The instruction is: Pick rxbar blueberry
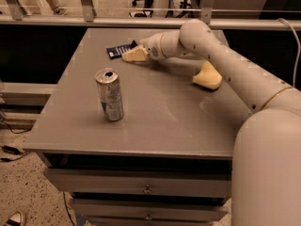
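Where my tool (135,54) hung over the grey desk (155,112), the flat dark bar wrapper (117,50) lay just left of it; closed or spread wide, I couldn't tell.

Arm (235,72) extended forward; gripper (133,55) low, far-left.

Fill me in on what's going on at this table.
The robot's single arm is stretched across the grey table toward its far side. Its gripper sits low at the right end of the rxbar blueberry, which lies flat on the tabletop. It does not have hold of the bar. A silver can stands upright nearer the front, and a yellow sponge lies off to the right, both apart from the gripper.
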### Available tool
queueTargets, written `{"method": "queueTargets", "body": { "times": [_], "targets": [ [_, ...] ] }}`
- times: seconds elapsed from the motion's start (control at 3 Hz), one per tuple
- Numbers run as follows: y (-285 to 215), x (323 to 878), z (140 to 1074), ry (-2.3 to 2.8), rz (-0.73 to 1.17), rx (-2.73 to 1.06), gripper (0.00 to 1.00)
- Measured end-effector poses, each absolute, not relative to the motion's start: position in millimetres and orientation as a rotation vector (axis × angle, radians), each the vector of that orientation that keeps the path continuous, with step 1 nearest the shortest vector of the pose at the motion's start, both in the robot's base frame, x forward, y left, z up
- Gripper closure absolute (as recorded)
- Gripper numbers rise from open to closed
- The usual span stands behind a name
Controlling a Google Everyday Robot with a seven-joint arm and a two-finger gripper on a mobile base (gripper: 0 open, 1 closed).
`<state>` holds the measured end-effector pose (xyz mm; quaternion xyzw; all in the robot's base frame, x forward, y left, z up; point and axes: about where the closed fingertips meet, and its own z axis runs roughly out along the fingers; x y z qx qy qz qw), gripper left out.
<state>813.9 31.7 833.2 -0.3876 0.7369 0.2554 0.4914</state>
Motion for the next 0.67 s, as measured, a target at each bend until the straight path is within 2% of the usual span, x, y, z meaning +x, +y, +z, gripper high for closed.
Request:
{"method": "queueTargets", "body": {
  "times": [0.33,0.67],
  "targets": [
    [28.2,813.5,832.6,1.783,0.609,-0.936,0.70],
    [21.4,811.9,834.7,1.781,0.585,-0.926,0.92]
  ]
}}
